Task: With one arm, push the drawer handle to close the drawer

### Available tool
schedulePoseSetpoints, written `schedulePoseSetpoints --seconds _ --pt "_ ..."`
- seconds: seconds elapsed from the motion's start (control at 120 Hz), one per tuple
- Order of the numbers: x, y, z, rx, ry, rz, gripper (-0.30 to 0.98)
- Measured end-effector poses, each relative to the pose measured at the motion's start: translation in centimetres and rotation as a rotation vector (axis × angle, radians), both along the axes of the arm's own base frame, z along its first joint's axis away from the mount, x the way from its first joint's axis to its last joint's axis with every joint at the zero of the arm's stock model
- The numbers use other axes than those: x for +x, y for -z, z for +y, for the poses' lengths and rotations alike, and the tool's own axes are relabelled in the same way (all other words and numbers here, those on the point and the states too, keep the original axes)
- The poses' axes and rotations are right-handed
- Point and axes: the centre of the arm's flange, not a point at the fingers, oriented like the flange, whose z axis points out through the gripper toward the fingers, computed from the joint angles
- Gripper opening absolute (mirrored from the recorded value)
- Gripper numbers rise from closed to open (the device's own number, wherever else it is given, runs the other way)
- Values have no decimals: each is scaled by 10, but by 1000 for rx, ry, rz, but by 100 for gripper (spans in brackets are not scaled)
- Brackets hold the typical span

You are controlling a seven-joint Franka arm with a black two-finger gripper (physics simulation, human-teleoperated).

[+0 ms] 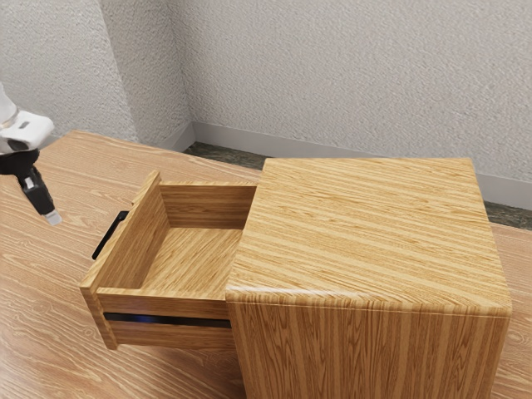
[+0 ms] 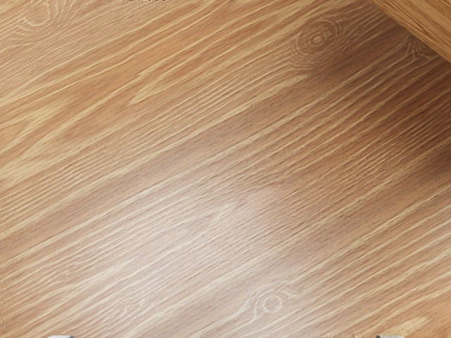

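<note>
The drawer (image 1: 140,241) stands open. Apart from its black handle (image 1: 109,235) hangs the claw (image 1: 54,218) — spread wide, gripping nothing.

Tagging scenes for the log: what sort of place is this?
Probably a corner of a plain indoor room, rendered in simulation: rough pale walls meet above a skirting board, and a wood-grain table carries a wooden cabinet.

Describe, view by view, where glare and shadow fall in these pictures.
Wrist view: pale glare washes over the table, with dark shadow beside the wooden edge; exterior view: a glint along the cabinet's near top edge, a bluish one on the drawer's dark side rail.
</note>
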Motion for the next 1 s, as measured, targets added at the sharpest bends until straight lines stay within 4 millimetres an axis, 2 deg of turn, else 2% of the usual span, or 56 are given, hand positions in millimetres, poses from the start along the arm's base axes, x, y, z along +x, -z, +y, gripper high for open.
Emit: schedulePoseSetpoints --seconds 0.067,0.125,0.283,0.425,0.667,0.883,1.0 --pt "5 10 -7 27 94 -4 53" --pt "-2 18 -19 31 173 -8 52" --pt "-28 18 -54 28 311 -4 50" --pt "-25 17 -86 14 425 7 49" --pt "-20 14 -108 14 508 3 48" --pt "-10 3 -128 8 572 -29 48" --pt "-6 7 -132 3 585 -22 48"
